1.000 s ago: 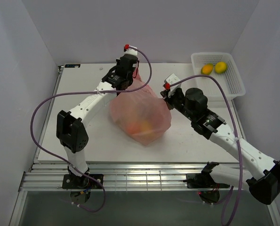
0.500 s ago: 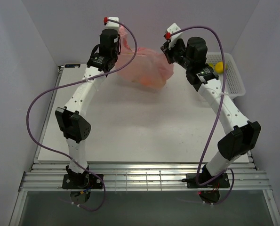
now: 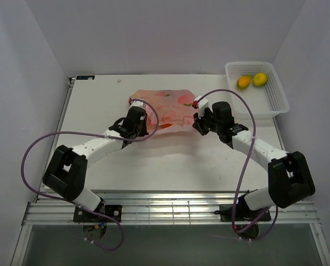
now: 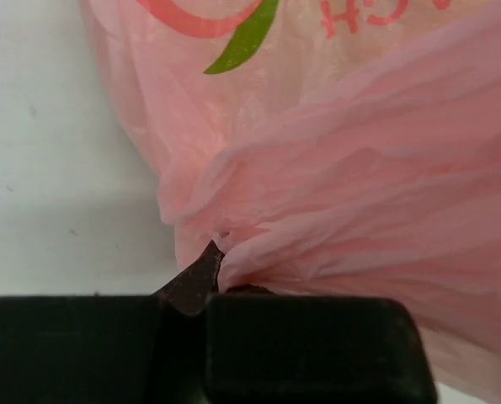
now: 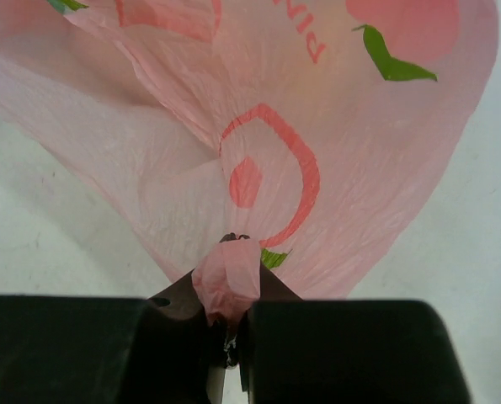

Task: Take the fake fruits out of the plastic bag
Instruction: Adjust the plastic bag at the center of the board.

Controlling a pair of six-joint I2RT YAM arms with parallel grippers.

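Left wrist view, left fingers (image 4: pixel 309 345) clamped on plastic bag (image 4: pixel 359 185), right fingers (image 5: pixel 351 349) likewise

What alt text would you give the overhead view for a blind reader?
A thin pink plastic bag printed with peaches is held up over a white table, its near edge pinched by the left hand and right hand of two white robot arms. A white mesh basket at the far right holds an orange-yellow plastic fruit and a yellow plastic fruit.
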